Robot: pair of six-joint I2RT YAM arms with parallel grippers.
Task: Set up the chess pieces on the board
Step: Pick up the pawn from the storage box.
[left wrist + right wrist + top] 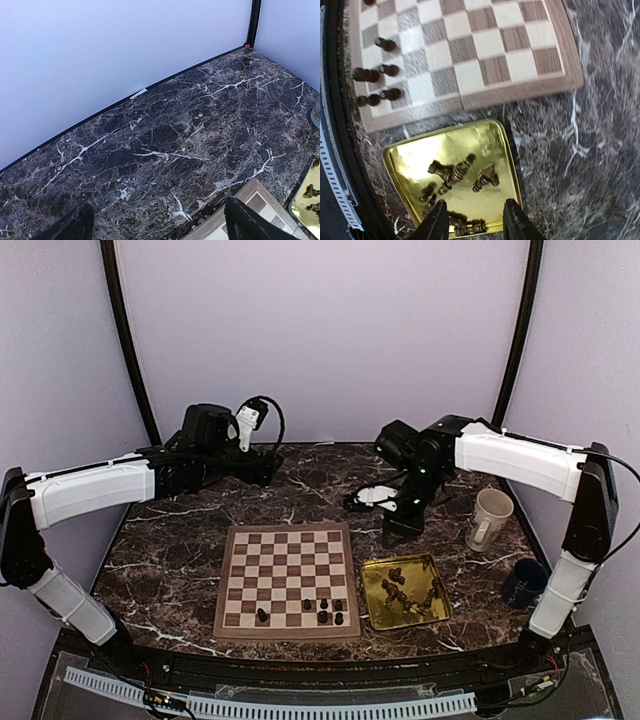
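Note:
The board [288, 560] lies at the table's middle front, with several dark chess pieces [323, 611] standing near its front right corner and one [262, 615] further left. More chess pieces [454, 172] lie tumbled in a gold tray [420, 155] right of the board. My right gripper [475, 225] hangs open above the tray's far edge, nothing between its fingers [438, 222]. In the top view the right gripper [400, 530] sits just behind the tray [430, 580]. My left gripper [160, 230] is wide open and empty over bare marble behind the board's corner [260, 200].
A white mug [488, 518] stands at the right of the table. A dark blue cup [522, 582] sits at the right edge near the right arm's base. Purple walls close in the back and sides. Marble table [330, 480] stretches behind the board.

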